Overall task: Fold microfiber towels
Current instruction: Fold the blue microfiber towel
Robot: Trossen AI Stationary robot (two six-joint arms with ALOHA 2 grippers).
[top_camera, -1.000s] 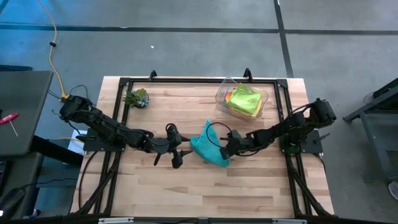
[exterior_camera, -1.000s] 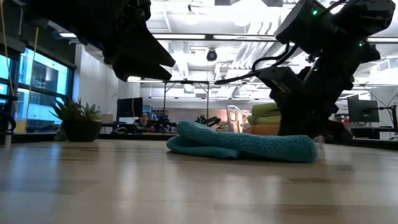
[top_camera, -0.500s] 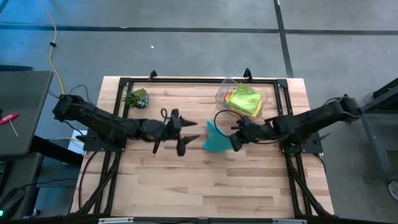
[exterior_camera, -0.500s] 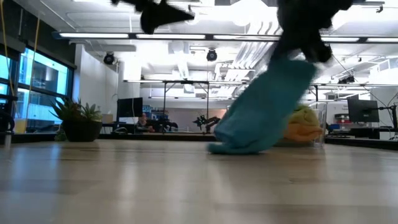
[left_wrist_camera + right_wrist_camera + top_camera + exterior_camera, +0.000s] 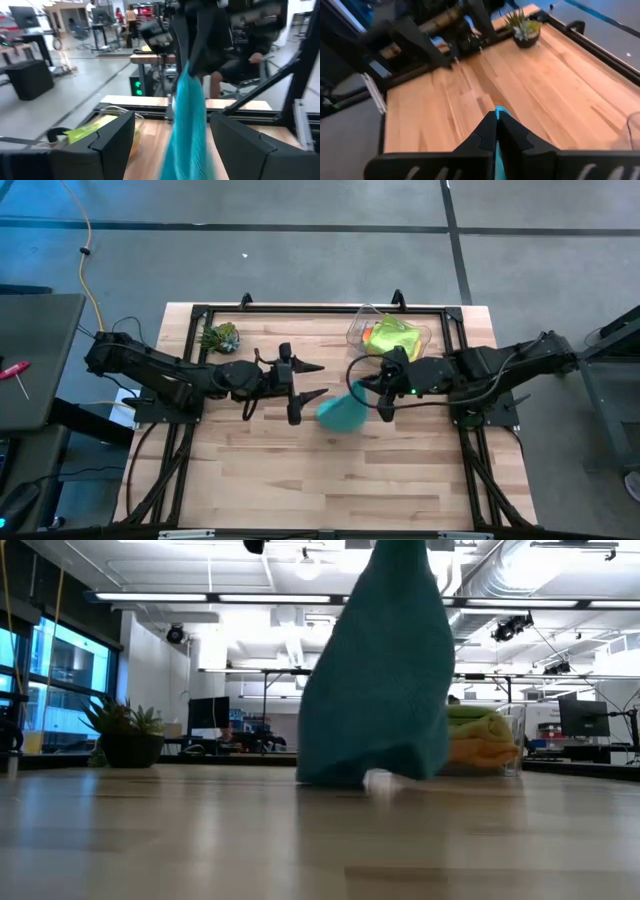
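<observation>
Two dark arms reach toward the middle of the wooden table (image 5: 250, 470) from opposite sides. Farthest left, near the back edge, stands a small green spiky plant (image 5: 220, 337) in a dark pot. Next comes the left gripper (image 5: 310, 380), raised over the table's middle with its two fingers (image 5: 245, 145) spread wide and nothing between them; it points across at the teal towel (image 5: 342, 414), which hangs just beyond its fingertips, apart from them.

That teal towel is pinched by its top corner in the right gripper (image 5: 496, 120), whose fingers are pressed tight together on the cloth. In the low view the towel (image 5: 385, 670) dangles as a long drape, its lower edge touching or just above the tabletop; which of the two cannot be told.

Farther right, by the back edge, a clear plastic bin (image 5: 360, 330) holds more towels: a lime green towel (image 5: 396, 340) on top and an orange towel (image 5: 372, 333) showing beside it, with a yellow layer visible through the wall in the low view. The right arm stretches in from the table's right edge, passing in front of the bin.
</observation>
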